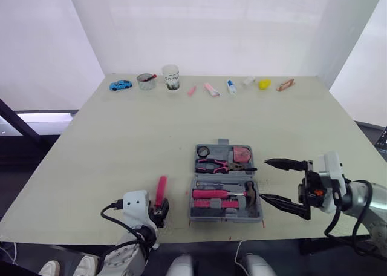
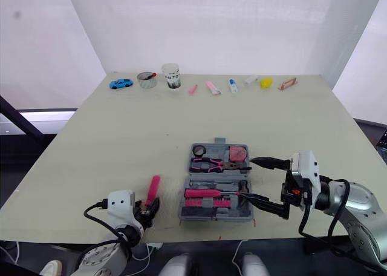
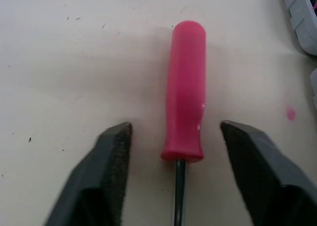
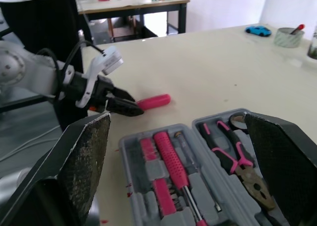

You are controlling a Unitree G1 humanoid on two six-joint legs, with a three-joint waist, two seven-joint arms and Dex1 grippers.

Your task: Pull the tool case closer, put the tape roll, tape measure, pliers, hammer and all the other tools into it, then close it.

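Both left fingers (image 3: pixel 96 186) flank the pink screwdriver (image 3: pixel 187 92) without touching

Pink screwdriver handle (image 3: pixel 186 87), grey tool case (image 1: pixel 225 218), pink-and-black pliers (image 1: pixel 213 164), beige table (image 1: pixel 151 131), blue toy car (image 1: pixel 120 85)

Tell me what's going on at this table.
The robot is packing a tool case, which lies open near the front edge of the table with the pliers and hammer already inside. Its left claw is open astride a pink-handled screwdriver lying on the table left of the case. The right claw is open at the case's right side.
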